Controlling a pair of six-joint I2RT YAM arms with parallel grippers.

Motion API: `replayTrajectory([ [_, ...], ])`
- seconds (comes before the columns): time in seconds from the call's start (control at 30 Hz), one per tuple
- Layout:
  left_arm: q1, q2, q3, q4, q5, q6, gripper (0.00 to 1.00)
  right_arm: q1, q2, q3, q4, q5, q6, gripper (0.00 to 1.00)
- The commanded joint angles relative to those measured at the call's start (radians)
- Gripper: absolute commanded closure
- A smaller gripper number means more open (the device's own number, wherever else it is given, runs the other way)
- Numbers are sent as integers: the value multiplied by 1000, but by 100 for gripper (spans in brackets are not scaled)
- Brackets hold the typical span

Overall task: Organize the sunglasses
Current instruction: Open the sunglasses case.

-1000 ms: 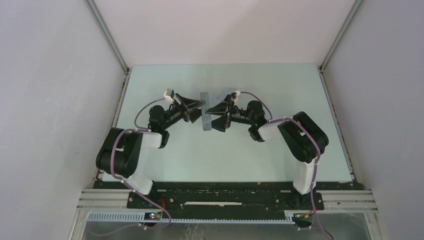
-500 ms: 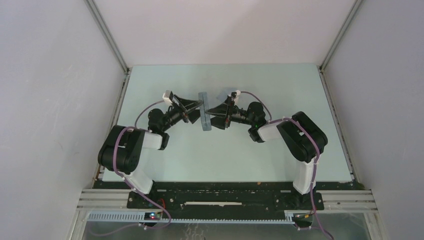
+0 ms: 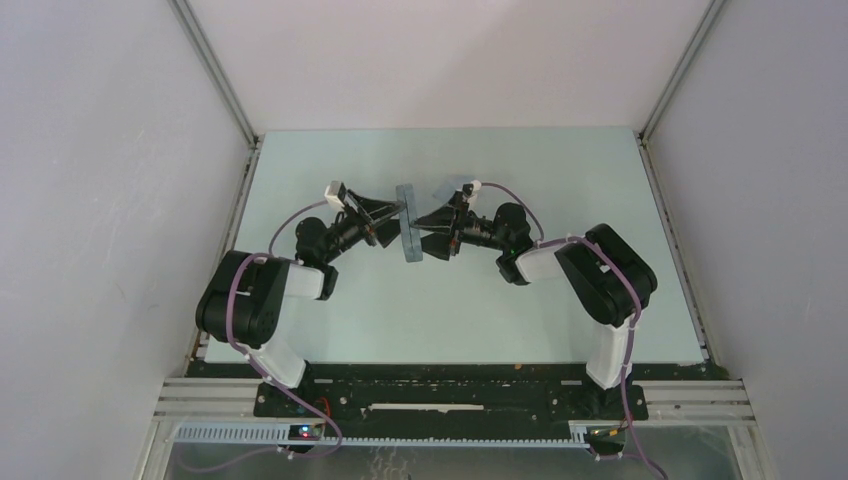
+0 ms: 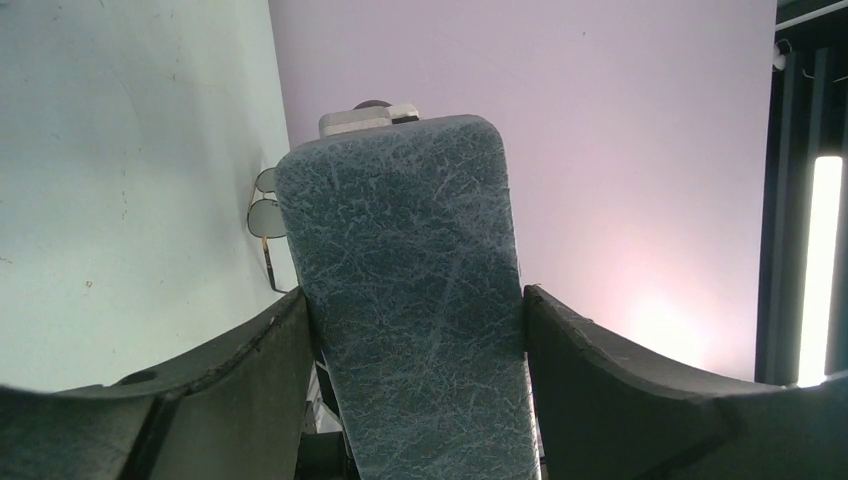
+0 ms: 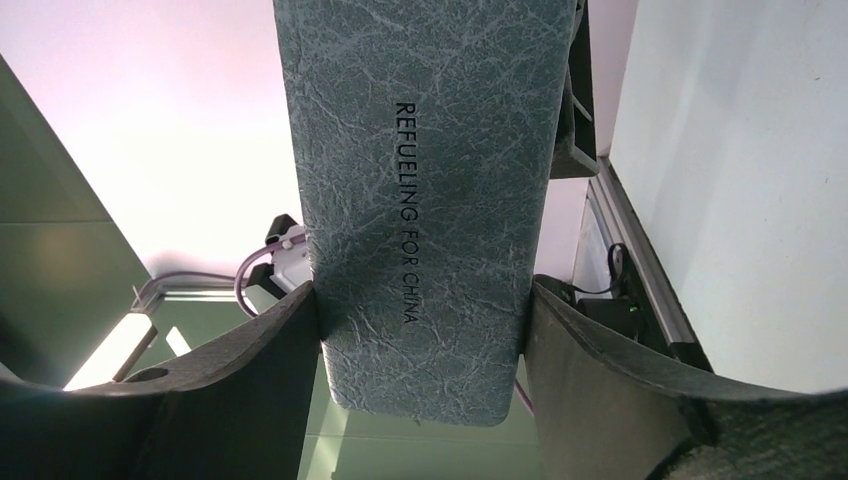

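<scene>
White walls (image 3: 450, 60) enclose a pale green table (image 3: 400, 320), and both arms are reached in toward the upper middle of the top view. A slate-grey case (image 3: 409, 224) is held between them, on edge. The left gripper (image 3: 396, 217) is closed onto it from the left and the right gripper (image 3: 426, 230) from the right. In each wrist view both fingers are pressed against the long sides of the case, so neither claw is spread wider than the case itself.

Compared with one second ago, the case is turned slightly, with its upper end leaned a little to the left. The left arm's elbow is also drawn a little to the right and upward in the frame. Against half a second ago, almost no change can be made out.

The sunglasses (image 4: 264, 206) are seen only in the left wrist view. They lie on the table at the left of the frame, just beside the case's edge. Two lenses and one thin arm are shown, and the rest is covered by the case. In the top view they cannot be found. A pale bluish cloth (image 3: 453, 184) is glimpsed there above the right wrist, mostly hidden by it. Lettering on the case is readable in the right wrist view, where the case's upper end is cut off by the frame.
</scene>
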Motion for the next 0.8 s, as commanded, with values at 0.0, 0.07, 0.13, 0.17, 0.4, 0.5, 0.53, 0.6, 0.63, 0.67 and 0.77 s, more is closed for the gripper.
replayTrajectory([
  [0.0,13,-21,-7,108,0,-12,100,4,-48,-3,-102,6,-70,24],
  [0.07,13,-21,-7,108,0,-13,100,7,-49,3,-111,2,-75,21],
  [0.13,13,-20,-6,108,1,-14,100,11,-48,12,-117,-1,-79,19],
  [0.17,13,-21,-6,108,1,-13,100,13,-47,15,-119,-1,-80,18],
  [0.4,13,-17,-6,109,2,-14,100,23,-37,34,-119,-7,-77,20],
  [0.5,13,-17,-6,108,0,-13,100,23,-34,35,-115,-10,-72,25],
  [0.53,12,-18,-6,108,0,-13,100,23,-32,35,-110,-11,-68,31],
  [0.6,13,-18,-4,108,1,-15,100,22,-25,35,-90,-13,-50,51],
  [0.63,13,-18,-3,109,2,-15,100,22,-18,35,-71,-14,-35,57],
  [0.67,13,-20,-3,109,3,-15,100,20,-10,35,-44,-15,-15,62],
  [0.77,14,-22,6,114,19,-15,100,18,26,35,67,-13,64,70],
])
